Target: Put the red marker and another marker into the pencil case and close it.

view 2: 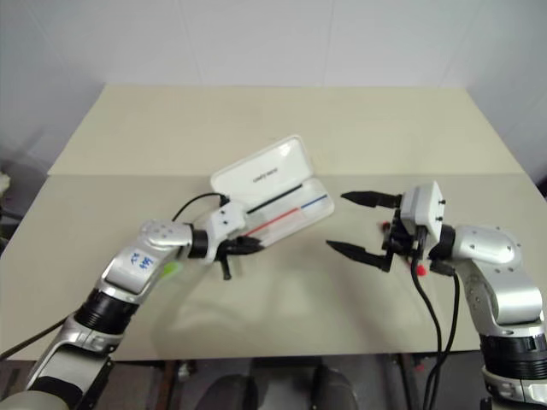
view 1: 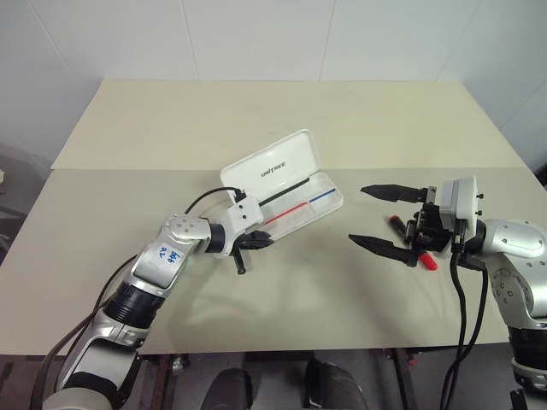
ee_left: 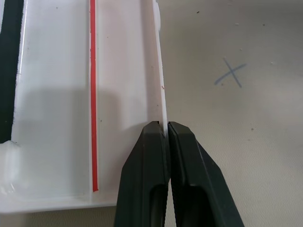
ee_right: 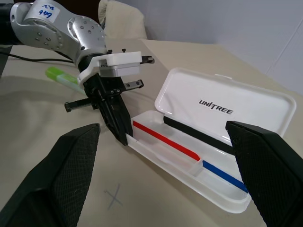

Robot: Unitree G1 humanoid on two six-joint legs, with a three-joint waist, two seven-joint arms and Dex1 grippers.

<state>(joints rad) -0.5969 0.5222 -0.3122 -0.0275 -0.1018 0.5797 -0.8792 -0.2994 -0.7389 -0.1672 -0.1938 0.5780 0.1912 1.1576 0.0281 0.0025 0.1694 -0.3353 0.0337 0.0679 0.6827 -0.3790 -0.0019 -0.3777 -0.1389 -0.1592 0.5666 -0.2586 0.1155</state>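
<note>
A: The case [view 1: 286, 184] lies open mid-tabletop [view 1: 256, 111], lid tilted up at the back, tray toward the front with a red stripe and a blue stripe inside.

B: And the left hand [view 1: 255, 243]?

A: Its fingers are pinched tight on the tray's thin front wall, near the end by the red stripe. The left wrist view shows the white edge caught between the two black fingers [ee_left: 142, 179].

B: The right hand [view 1: 380, 218]?

A: Spread as wide as it goes, holding nothing, pointing across toward the case, a little way off from it.

B: Where is the red marker [view 1: 412, 244]?

A: On the tabletop beneath the right hand, partly hidden by it, well apart from the case.

B: And the green marker [ee_right: 61, 75]?

A: On the tabletop by the left arm, outside the case.
</note>
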